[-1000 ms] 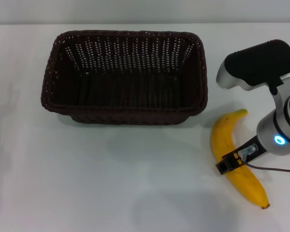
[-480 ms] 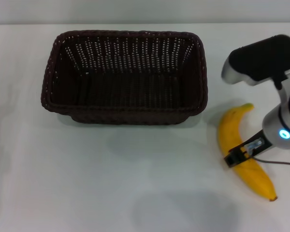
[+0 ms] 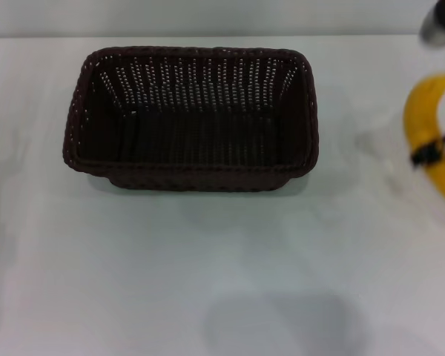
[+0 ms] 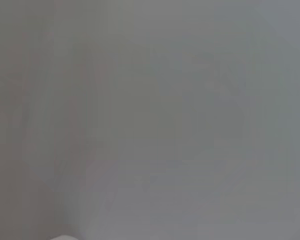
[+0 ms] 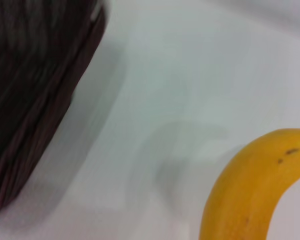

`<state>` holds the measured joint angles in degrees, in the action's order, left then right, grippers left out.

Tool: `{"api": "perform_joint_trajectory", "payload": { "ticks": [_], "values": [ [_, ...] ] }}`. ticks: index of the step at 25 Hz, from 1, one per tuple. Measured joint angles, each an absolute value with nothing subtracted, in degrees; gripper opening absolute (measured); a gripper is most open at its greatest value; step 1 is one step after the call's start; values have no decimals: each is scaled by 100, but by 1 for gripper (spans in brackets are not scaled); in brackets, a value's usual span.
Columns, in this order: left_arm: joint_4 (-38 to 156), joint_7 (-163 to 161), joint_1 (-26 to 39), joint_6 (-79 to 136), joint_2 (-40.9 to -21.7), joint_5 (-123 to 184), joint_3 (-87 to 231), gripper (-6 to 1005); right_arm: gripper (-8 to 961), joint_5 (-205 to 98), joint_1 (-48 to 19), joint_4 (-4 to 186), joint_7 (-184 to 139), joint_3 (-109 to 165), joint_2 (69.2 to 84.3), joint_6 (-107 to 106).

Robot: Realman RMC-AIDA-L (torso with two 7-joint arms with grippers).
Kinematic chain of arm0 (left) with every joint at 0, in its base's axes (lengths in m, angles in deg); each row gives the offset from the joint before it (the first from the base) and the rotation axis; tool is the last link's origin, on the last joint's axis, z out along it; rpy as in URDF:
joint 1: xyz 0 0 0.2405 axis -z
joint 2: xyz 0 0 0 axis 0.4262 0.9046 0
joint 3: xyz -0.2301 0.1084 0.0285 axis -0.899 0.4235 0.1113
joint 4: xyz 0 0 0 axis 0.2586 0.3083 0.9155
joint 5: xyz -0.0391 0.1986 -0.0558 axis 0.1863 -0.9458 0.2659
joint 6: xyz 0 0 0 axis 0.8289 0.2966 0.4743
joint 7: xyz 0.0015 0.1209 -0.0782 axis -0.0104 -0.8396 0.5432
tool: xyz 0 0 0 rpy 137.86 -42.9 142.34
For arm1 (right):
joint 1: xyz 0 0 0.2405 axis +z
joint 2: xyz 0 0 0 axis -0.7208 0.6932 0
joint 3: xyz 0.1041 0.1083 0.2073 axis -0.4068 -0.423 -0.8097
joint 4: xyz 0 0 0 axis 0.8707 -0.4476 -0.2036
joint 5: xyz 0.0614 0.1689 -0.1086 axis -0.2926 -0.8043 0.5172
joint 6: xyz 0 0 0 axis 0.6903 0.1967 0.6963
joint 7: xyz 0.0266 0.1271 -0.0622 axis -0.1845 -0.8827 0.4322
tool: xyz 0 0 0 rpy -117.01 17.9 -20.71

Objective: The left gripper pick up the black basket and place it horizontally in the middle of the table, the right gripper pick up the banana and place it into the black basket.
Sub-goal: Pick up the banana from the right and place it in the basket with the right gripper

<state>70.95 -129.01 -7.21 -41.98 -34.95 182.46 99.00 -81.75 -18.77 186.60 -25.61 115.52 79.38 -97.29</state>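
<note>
While the black basket [image 3: 189, 119] rests on the white surface [image 3: 208, 282], the banana [image 3: 430, 133] right of it is half cut off, pinched by the right end effector [image 3: 429, 152].

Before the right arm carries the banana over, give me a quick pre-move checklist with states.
1. Black basket set horizontally on the table, about mid-table: ok.
2. Basket inside free of other objects: ok, only bare weave shows.
3. Banana off the table: looks ok; the right wrist view shows a shadow under it.
4. Right claw clamped on the banana: ok, a dark clamp crosses its middle at the head view's right edge.
5. Banana not yet in the basket: ok, it is right of it, apart.
6. Left claw out of the path: cannot tell, not in view; its wrist view shows only blank surface.
</note>
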Motion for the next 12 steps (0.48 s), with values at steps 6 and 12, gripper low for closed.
{"api": "perform_joint_trajectory", "payload": {
  "ticks": [6,12],
  "values": [
    [7077,-12898,-721,-4201,-3501,18246,9901,870,553,-8750,-1807,19210,-1615,11224,7940,-8022],
    [7058,-12879,-723,-4227,-3510,18244,9907,870,585,-10530,-1412,18312,814,11599,7972,-6557]
  ]
}}
